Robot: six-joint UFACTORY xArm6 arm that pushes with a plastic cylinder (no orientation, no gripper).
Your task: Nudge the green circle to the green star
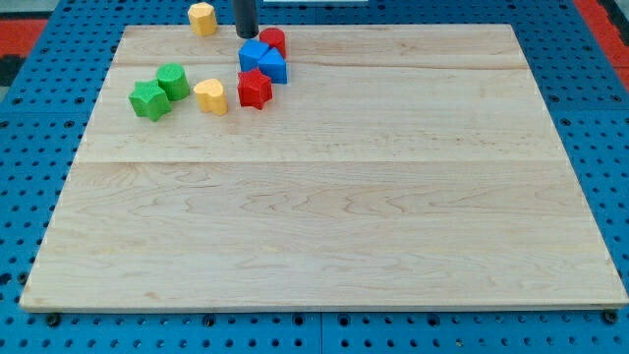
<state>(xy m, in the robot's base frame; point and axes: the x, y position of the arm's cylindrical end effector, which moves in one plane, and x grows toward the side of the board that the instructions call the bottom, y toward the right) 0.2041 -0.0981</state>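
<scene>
1. Currently, my tip (246,36) rests near the view's top edge of the wooden board (324,226); I end in a bare rod, with no jaws to open or close.
2. Nearest me, just below and right, cluster a red cylinder (272,41), two blue blocks (262,61) and a red star (255,88).
3. Up-left sits a yellow block (201,18); another yellow block (210,95) lies lower left.
4. Farthest left, the green circle (173,81) appears to touch the green star (149,100), so little seems left to do.
5. Risk: sweeping left, I could clip the lower yellow block, or push too hard and knock the pair apart.
</scene>
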